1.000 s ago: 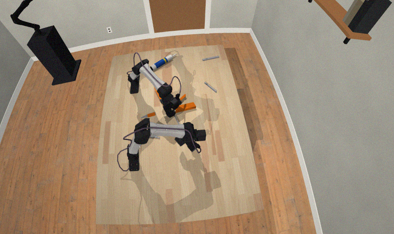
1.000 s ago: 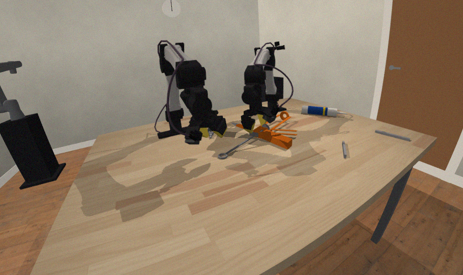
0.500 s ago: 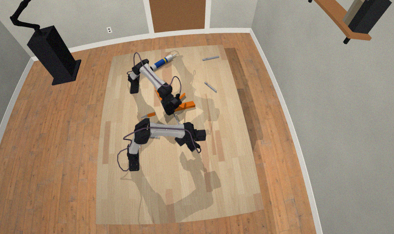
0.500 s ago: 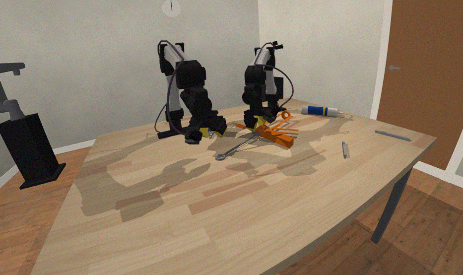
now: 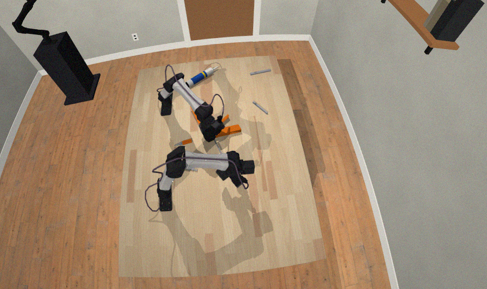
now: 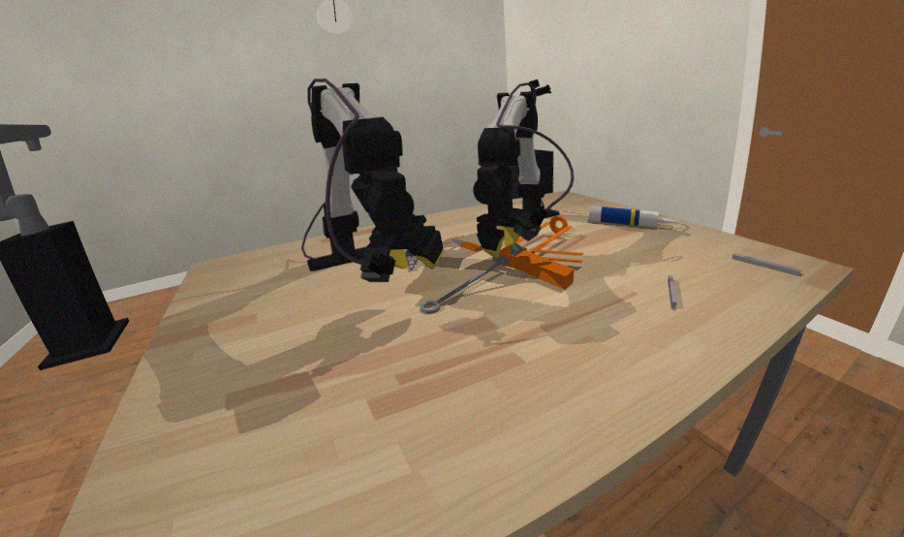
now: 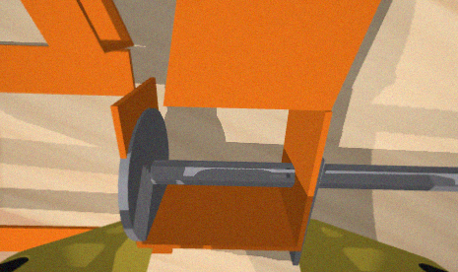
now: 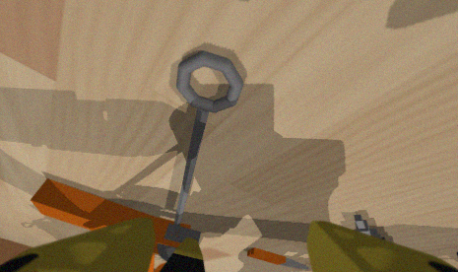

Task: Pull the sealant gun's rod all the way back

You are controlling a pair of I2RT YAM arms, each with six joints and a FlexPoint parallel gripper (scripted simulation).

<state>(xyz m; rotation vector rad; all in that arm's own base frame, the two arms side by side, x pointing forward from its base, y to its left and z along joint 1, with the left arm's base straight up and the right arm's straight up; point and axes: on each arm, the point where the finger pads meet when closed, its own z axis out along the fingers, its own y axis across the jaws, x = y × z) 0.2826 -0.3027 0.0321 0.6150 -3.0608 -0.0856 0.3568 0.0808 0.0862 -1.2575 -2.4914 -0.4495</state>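
Note:
The orange sealant gun [image 5: 232, 130] [image 6: 542, 267] [image 7: 268, 49] lies on the table. My left gripper [image 6: 501, 246] [image 7: 225, 229] is low at its rear frame, shut on it: one finger is at the grey piston disc [image 7: 147, 133], the other at the thumb plate [image 7: 294, 258]. The disc sits against the frame's front wall, and the plate is close against the rear wall. The rod [image 6: 465, 283] [image 7: 391, 177] [image 8: 191, 163] sticks out behind and ends in a ring [image 6: 430, 311] [image 8: 184, 81]. My right gripper [image 6: 414, 259] [image 8: 230, 230] is open and empty, off to the ring's side.
A blue and white sealant tube [image 5: 198, 76] [image 6: 618, 215] lies beyond the gun. Two grey bars [image 5: 260, 72] [image 5: 260, 107] lie near the table's far side. An orange-handled pointed tool [image 5: 186, 141] [image 8: 268, 256] lies beside the gun. A small grey object [image 8: 362, 224] lies by my right gripper.

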